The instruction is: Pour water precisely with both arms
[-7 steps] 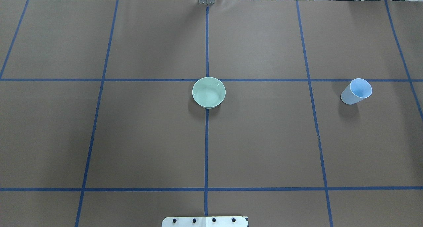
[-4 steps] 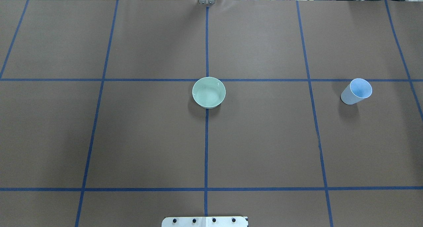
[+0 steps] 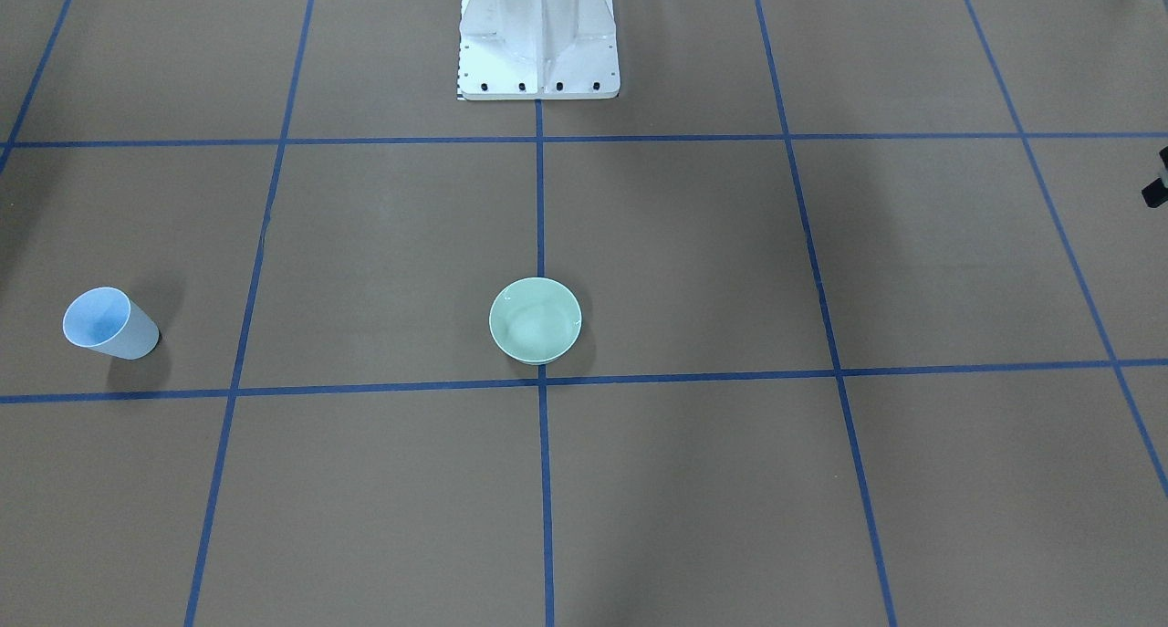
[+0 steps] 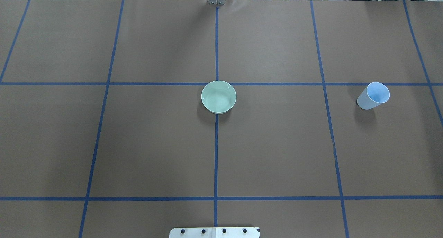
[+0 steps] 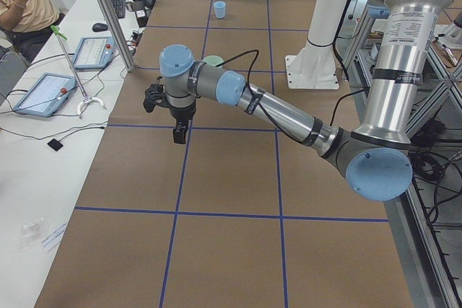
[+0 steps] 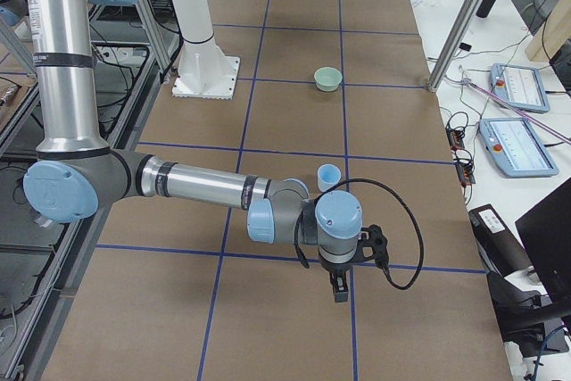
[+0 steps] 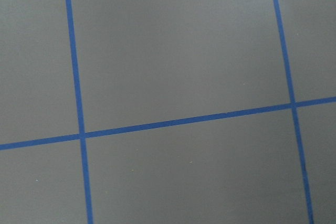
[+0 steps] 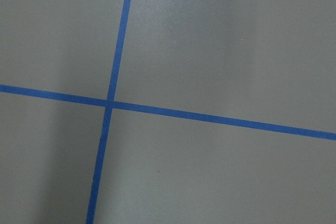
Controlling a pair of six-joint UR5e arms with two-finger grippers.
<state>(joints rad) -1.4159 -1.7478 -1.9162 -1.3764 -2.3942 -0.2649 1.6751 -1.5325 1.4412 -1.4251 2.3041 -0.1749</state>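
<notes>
On the brown table (image 4: pixel 155 144), gridded with blue tape (image 4: pixel 216 155), a pale green bowl (image 4: pixel 218 96) sits at the centre, on the middle tape line just below a crossing, open side up and glossy inside. A light blue cup (image 4: pixel 373 96) stands upright well to the robot's right, apart from the bowl. Both arms hang well above the table at its two ends: the left arm (image 5: pixel 281 113) with its gripper (image 5: pixel 178 135) pointing down, the right arm (image 6: pixel 196 189) with its gripper (image 6: pixel 339 290) likewise. Neither touches cup or bowl; both pincers are wide open. Compared with a second ago, bowl and cup lie exactly as before.
</notes>
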